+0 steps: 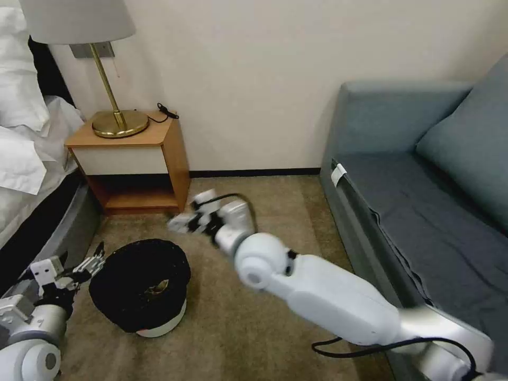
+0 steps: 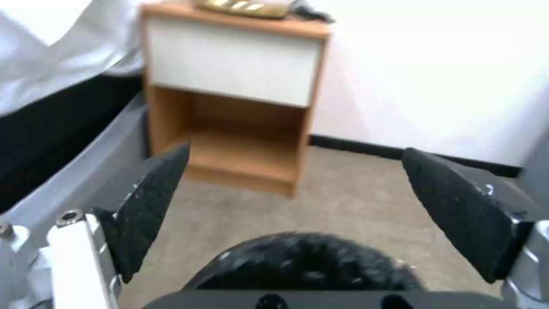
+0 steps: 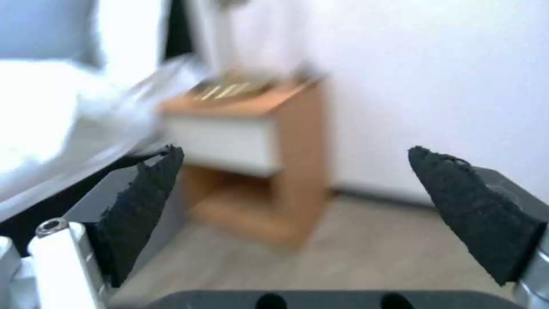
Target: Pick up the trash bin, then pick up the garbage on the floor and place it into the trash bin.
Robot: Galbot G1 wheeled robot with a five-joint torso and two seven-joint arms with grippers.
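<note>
The trash bin (image 1: pixel 159 324) stands on the carpet at lower left, a white body under a crinkly black bag (image 1: pixel 138 275) folded over its rim. A small yellow-brown piece of garbage (image 1: pixel 157 287) lies inside it. My left gripper (image 1: pixel 94 260) hovers just left of the bin's rim, open and holding nothing. In the left wrist view the gripper (image 2: pixel 296 150) shows its pads (image 2: pixel 152 206) spread wide above the black bag (image 2: pixel 303 266). My right gripper (image 1: pixel 188 211) is blurred above the carpet, behind the bin and near the nightstand. It is open and holds nothing (image 3: pixel 294 150).
A wooden nightstand (image 1: pixel 132 159) with a brass lamp (image 1: pixel 119 123) stands against the back wall. The bed (image 1: pixel 26 159) runs along the left side and a grey-blue sofa (image 1: pixel 423 201) along the right. Open carpet (image 1: pixel 275 211) lies between them.
</note>
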